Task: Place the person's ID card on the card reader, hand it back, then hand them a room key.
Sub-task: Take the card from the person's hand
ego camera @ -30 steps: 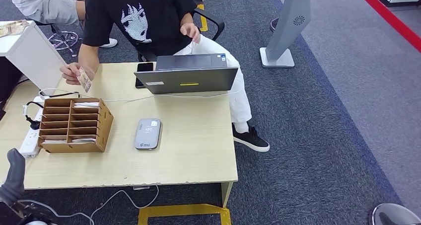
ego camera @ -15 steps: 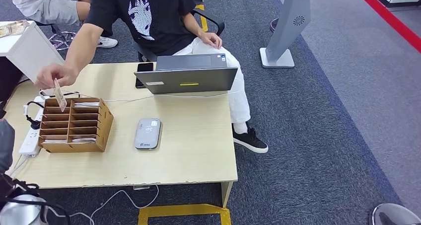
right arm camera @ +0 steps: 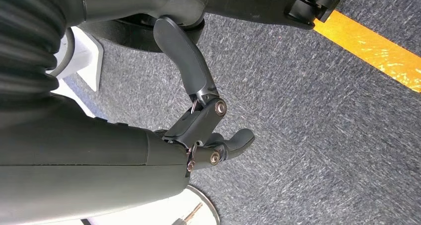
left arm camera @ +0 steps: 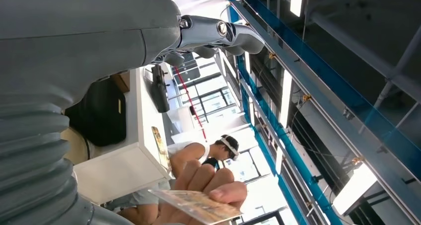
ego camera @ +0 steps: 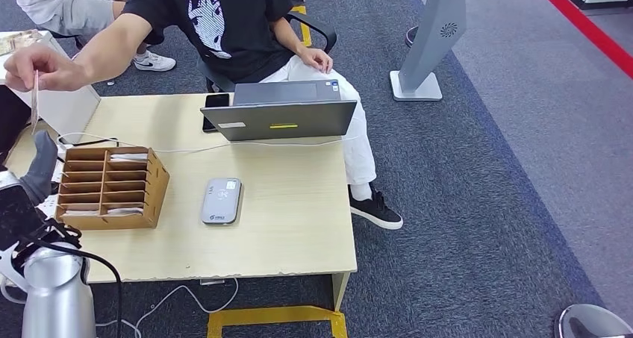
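Task barely begun. Card reader [ego camera: 222, 201] on the worktop [ego camera: 298, 226] is bare, well right of the left hand [ego camera: 39, 175], which is raised, released. ID card [ego camera: 34, 101] is held just above it by the person's hand [ego camera: 41, 66]. Right hand [right arm camera: 208, 120] hangs, grasping nothing. Handover, scan, return and room key remain.

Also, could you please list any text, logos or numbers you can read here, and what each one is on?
None can be read with confidence.
Black T-shirt: small white chest lettering, blurred.
Card reader: label and logo too small.
Laptop: stickers illegible.
ID card: print blurred.
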